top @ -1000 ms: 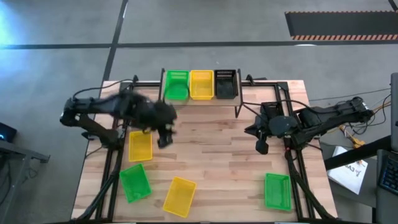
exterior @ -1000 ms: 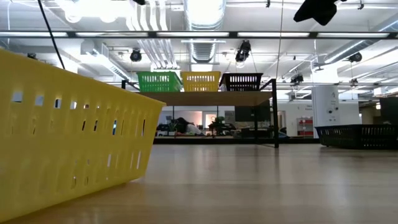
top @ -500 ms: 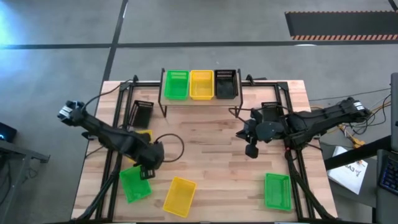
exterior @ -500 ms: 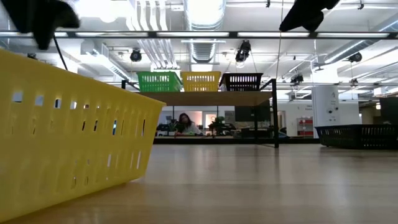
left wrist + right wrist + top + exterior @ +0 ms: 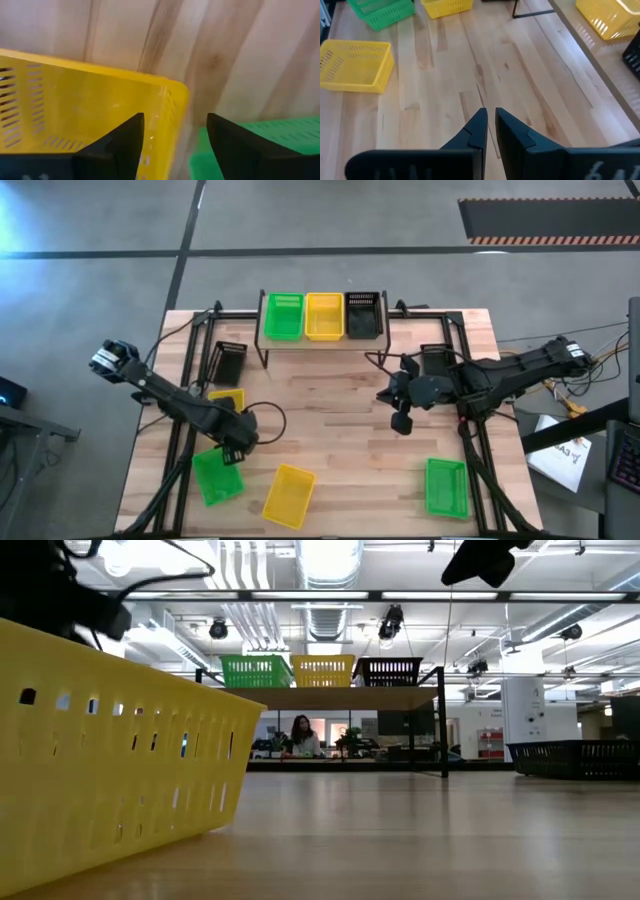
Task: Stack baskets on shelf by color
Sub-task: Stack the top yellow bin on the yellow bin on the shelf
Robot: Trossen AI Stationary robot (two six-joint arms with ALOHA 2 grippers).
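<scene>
A green (image 5: 284,316), a yellow (image 5: 323,315) and a black basket (image 5: 363,314) stand side by side on the shelf (image 5: 320,342) at the table's far edge. On the table lie a black basket (image 5: 228,362), a yellow basket (image 5: 228,398), a green basket (image 5: 216,477), another yellow basket (image 5: 288,495) and another green basket (image 5: 446,486). My left gripper (image 5: 235,442) is open above the near corner of the left yellow basket (image 5: 170,97), one finger over its inside and one outside, next to the green basket (image 5: 260,142). My right gripper (image 5: 402,420) is shut and empty above bare table (image 5: 490,75).
Black frame rails (image 5: 185,380) run along both table sides. The shelf's thin legs (image 5: 381,358) stand on the far middle of the table. In the low view the near yellow basket (image 5: 110,750) fills the left, and a person (image 5: 300,735) sits in the room behind.
My left gripper has swung from in front of the shelf toward the table's near left and come down over the left yellow basket's near corner. My right gripper has drifted a little toward the table's left. No basket has moved.
</scene>
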